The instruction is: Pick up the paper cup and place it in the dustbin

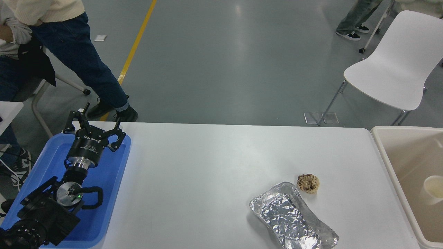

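Pincer (pixel 94 127) on the left arm is sitting parked over the blue plastic tray (pixel 114 180) at the left edge of the tabletop (pixel 207 166), its fingers spread wide and holding nothing. The tray itself is showing no load that I can make out, only the arm hanging above its blue floor. Behind it, a person in dark jeans (pixel 79 55) is standing on the far side of the tabletop.

Moving across the white surface, the middle is offering nothing to grab. Further right, the crumpled silver foil tray (pixel 294 218) is lying near the front edge, open side up, with nothing inside it but its own wrinkles. The small brown paper ball (pixel 308 182) is resting just beside its far corner, on the tabletop rather than in the tray.

And over at the far right, the paper cup (pixel 434 189) is showing inside the beige dustbin (pixel 387 162), mouth turned toward the camera, cream inside visible, partly cut off by the picture's edge. The right arm is not appearing anywhere in view.

So the drop is looking done, by my reading. What is left is a clean exit: the working arm should be keeping well above the bin's thick rim, staying clear of the foil tray and the paper ball, and not dragging anything along.
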